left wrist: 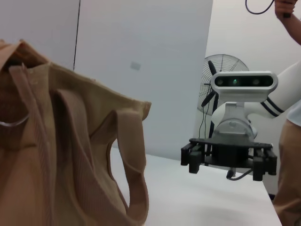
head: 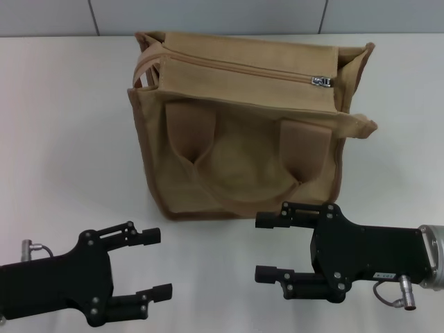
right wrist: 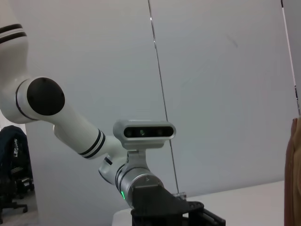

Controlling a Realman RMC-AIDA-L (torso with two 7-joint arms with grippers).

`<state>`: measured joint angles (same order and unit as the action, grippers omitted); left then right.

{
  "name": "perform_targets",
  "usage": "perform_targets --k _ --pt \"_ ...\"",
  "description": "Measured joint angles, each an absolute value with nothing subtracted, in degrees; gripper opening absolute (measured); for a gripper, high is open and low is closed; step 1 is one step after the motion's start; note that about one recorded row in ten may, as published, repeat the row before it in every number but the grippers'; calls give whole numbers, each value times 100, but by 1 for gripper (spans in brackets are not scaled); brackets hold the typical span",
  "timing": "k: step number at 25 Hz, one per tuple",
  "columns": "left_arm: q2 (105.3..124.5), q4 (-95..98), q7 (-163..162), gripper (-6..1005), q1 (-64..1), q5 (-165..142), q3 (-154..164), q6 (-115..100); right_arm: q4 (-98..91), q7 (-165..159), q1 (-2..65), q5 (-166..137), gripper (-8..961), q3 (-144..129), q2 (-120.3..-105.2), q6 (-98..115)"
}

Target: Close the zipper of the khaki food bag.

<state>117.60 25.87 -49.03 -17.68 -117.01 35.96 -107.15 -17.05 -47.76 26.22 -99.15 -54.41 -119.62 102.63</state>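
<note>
We record the white worktop (head: 62, 139) spanning the whole head view, with grey wall panels behind its far edge.

The khaki food bag (head: 243, 159) stands upright at the centre of the worktop, toward the far side, well apart from the left pincer. Its near face carries a wide looped handle (head: 239, 149) hanging flat against the fabric; a second handle (head: 144, 66) lies over the far left corner. Darker brown trim runs along the bottom edge and corners. In the left wrist view the bag (left wrist: 56, 150) fills the near field, its handle loop draping down the side.

The right pincer (head: 267, 248) sits at the near right, just in front of the bag's lower right corner but not touching it; we see its two black fingers spread apart, nothing between them. The left wrist view shows this same pincer (left wrist: 229, 160) farther off, above the worktop.

The left pincer (head: 156, 265) sits at the near left, clear of the bag, fingers likewise parted and empty.

The zipper (head: 239, 69) runs left to right along the bag's top. Its silver pull tab (head: 321, 82) lies at the right end of the track.
</note>
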Motion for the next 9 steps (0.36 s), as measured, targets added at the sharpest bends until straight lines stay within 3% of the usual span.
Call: perform_targets --k 9 --pt "11786 2592 -4869 784 -1752 -11707 3590 -10660 -1705 -4815 2624 -9905 689 -5440 -11962 10287"
